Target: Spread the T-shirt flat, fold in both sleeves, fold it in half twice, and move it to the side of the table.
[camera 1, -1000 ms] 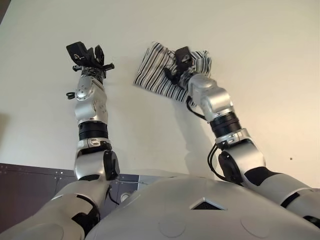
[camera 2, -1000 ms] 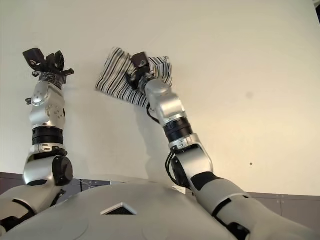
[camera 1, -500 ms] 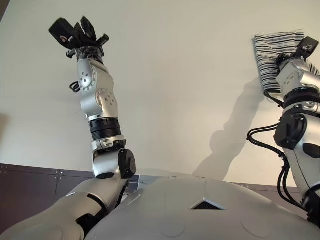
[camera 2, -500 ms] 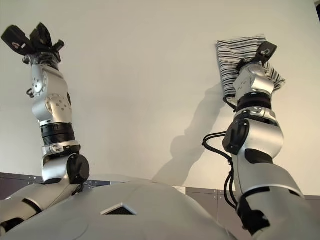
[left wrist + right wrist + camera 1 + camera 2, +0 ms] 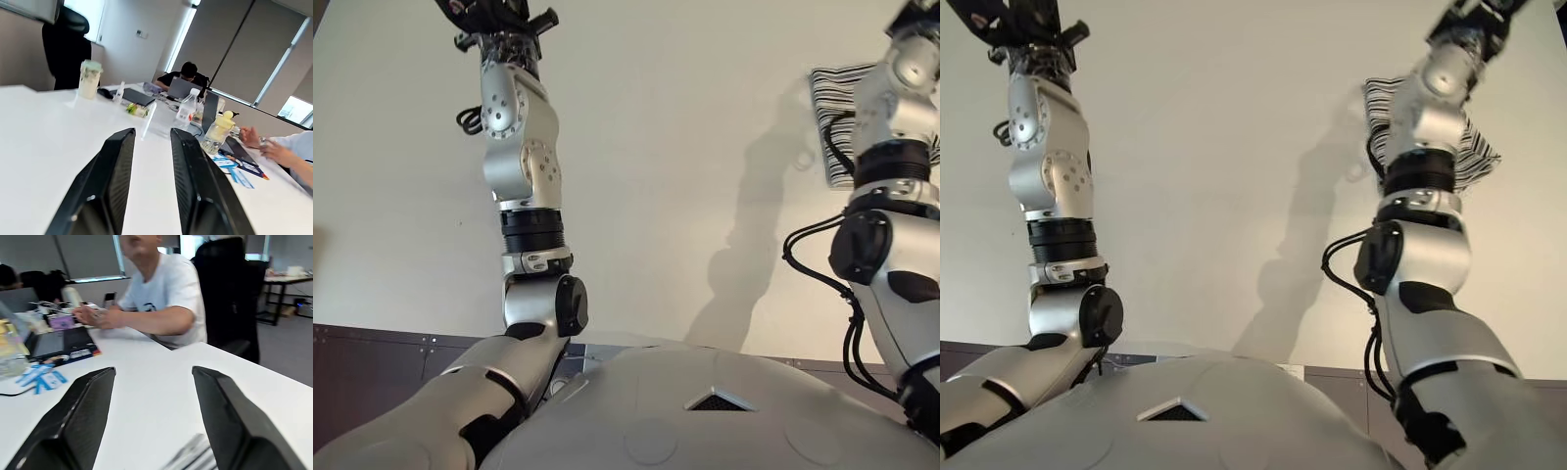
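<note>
Above the table (image 5: 656,147), my left gripper (image 5: 152,134) and right gripper (image 5: 154,372), both spread empty, should clear the folded striped T-shirt (image 5: 830,127) without snagging.

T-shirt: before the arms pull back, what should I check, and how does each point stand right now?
1. T-shirt folded into a compact bundle: ok.
2. It lies on the table toward the robot's right side: ok.
3. Right gripper open, no cloth between its fingers: ok.
4. Left gripper open and empty: ok.
5. Fold edges even: cannot tell, the right arm covers part.
</note>
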